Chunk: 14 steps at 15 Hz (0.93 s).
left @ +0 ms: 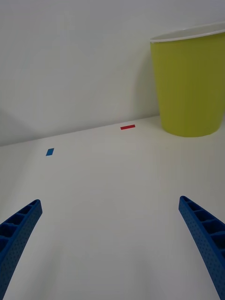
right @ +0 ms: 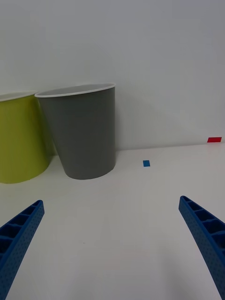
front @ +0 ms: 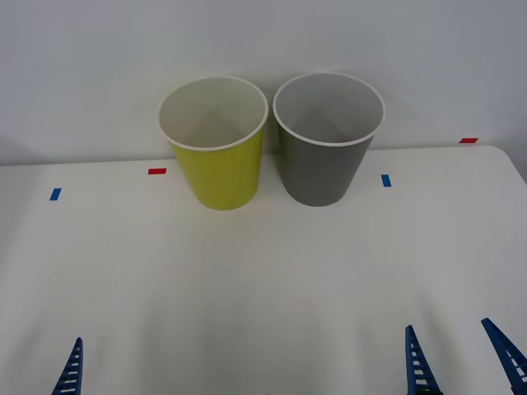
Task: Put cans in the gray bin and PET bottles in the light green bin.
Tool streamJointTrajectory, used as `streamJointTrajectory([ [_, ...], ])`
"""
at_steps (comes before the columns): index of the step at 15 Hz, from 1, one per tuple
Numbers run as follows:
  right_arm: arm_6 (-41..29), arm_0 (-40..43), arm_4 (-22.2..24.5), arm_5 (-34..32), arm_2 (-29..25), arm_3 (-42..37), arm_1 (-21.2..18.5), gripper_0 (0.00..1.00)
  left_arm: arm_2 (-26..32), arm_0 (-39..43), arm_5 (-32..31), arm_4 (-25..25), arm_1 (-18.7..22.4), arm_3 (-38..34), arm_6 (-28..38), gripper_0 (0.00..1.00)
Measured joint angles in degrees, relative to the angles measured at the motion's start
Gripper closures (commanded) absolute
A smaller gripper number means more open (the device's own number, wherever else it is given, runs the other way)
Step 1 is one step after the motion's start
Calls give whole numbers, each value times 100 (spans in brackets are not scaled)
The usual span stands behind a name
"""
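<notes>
Both claws, left claw [left: 110, 243] and right claw [front: 461, 358], hang wide open and empty over the near worktop [front: 263, 280]; light green bin [front: 216, 144] and gray bin [front: 327, 140] stand side by side at the back (light, stiff; take by the rim).

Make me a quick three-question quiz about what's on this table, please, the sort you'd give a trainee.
1. True or false: the light green bin stands to the robot's left of the gray bin.
2. How are the fingers of the right gripper set? A) pressed together B) spread apart
3. Fill in: both bins stand at the far edge of the table, with rims of the colour ____.

The left gripper hangs low over the near table, fingers apart.

Key: 1 true; 2 B; 3 white.
</notes>
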Motion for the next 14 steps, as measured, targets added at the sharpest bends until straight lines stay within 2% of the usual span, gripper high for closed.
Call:
streamJointTrajectory([
  [14, 0, 0, 0, 0, 0, 0, 0, 0, 0, 0, 0, 0, 0, 0, 0, 0],
])
